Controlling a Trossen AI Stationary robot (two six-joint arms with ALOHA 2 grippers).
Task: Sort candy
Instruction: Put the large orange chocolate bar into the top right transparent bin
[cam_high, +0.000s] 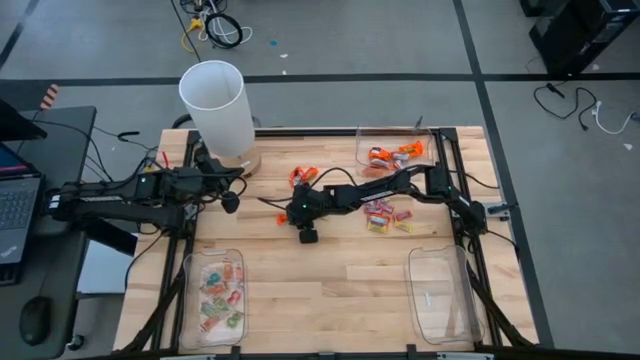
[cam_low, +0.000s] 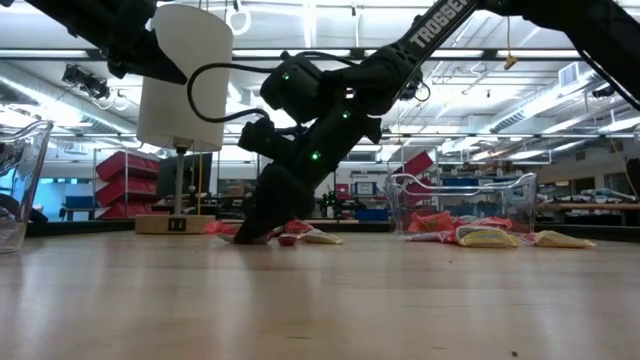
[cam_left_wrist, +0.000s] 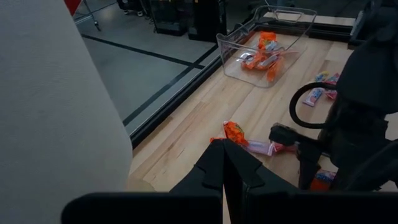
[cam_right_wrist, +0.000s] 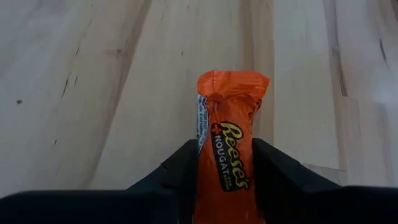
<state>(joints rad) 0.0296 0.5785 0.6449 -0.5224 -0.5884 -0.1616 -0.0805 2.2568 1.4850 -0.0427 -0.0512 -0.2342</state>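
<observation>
The sorting is judged to be partly done. Several orange candies are seen in the clear tray at the far edge of the table, and a group of pale green-and-pink sweets lies in the near left tray. The near right tray appears to hold almost nothing. A loose heap of mixed candies is left on the bare wood near the middle, and a few orange ones beside it.

The right tool is lowered to the table, and an orange Reese's candy is enclosed between its jaws; whether the grasp is already firm cannot be told. The long axis of this candy runs along the fingers, and its twisted end points forward, away from the wrist.

The left tool is clenched and empty, near the white cylinder.
</observation>
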